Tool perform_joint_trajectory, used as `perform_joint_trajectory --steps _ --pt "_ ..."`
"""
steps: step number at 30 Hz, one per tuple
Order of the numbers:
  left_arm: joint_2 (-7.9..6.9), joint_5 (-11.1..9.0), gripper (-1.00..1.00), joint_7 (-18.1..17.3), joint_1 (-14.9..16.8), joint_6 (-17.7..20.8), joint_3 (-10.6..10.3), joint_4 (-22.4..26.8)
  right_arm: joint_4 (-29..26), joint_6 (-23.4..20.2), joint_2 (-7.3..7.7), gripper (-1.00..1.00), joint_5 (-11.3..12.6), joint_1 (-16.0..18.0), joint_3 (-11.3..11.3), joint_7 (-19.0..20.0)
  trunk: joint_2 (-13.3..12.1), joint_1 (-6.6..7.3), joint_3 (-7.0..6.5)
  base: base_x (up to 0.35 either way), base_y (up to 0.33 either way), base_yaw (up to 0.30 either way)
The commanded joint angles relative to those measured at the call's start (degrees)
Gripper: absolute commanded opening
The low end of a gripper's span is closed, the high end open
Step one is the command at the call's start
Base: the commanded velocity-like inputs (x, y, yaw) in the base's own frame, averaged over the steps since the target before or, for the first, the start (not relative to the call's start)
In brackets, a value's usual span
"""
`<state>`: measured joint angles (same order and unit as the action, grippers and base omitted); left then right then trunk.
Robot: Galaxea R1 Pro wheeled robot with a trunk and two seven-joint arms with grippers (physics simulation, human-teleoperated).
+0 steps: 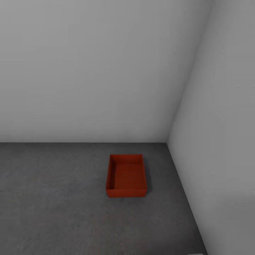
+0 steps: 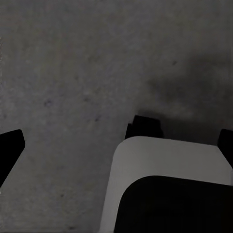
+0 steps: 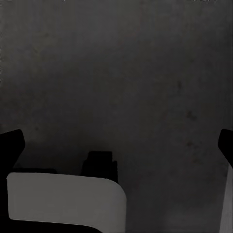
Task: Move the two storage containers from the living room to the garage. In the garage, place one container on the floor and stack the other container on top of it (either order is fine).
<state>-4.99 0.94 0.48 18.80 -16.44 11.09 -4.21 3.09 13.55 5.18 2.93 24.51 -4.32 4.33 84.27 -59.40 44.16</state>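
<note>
A bare garage corner: dark grey mottled concrete floor [image 1: 53, 198] meeting a plain white-grey back wall [image 1: 88, 71] and a side wall [image 1: 219, 141] on the robot's right.

In the left wrist view, the left gripper [image 2: 116, 143] shows as two black fingertips [image 2: 10, 145] at opposite edges of the picture, set wide apart with nothing between them but rough concrete. Beyond them lies a white-and-black rounded part of the robot's base [image 2: 165, 184] with a small black block at its far edge.

The right wrist view gives much the same: the right gripper [image 3: 119, 145] has its black fingertips [image 3: 10, 143] spread wide over darker, shadowed concrete, empty, with a pale rounded base panel [image 3: 63, 199] alongside.

One storage container [image 1: 126, 176] appears in the head view alone: rust-red, open-topped, empty, standing flat on the concrete near the corner, apart from both walls. Neither wrist view catches it, so its position relative to the fingers cannot be told. No writing is legible anywhere.
</note>
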Motion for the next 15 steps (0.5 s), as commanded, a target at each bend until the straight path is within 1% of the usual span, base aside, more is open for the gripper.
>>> perform_joint_trajectory --steps 1,15 --pt "-0.02 0.11 1.0 0.05 0.1 -0.43 0.25 -0.27 0.26 0.43 0.0 1.0 0.32 0.1 -0.43 0.2 -0.39 0.23 -0.15 -0.01 0.0 0.0" --pt "0.01 0.11 1.0 0.05 0.01 -0.43 0.25 -0.27 0.25 0.43 0.0 1.0 0.32 0.1 -0.43 0.24 -6.0 3.31 -2.66 -0.002 0.0 0.0"
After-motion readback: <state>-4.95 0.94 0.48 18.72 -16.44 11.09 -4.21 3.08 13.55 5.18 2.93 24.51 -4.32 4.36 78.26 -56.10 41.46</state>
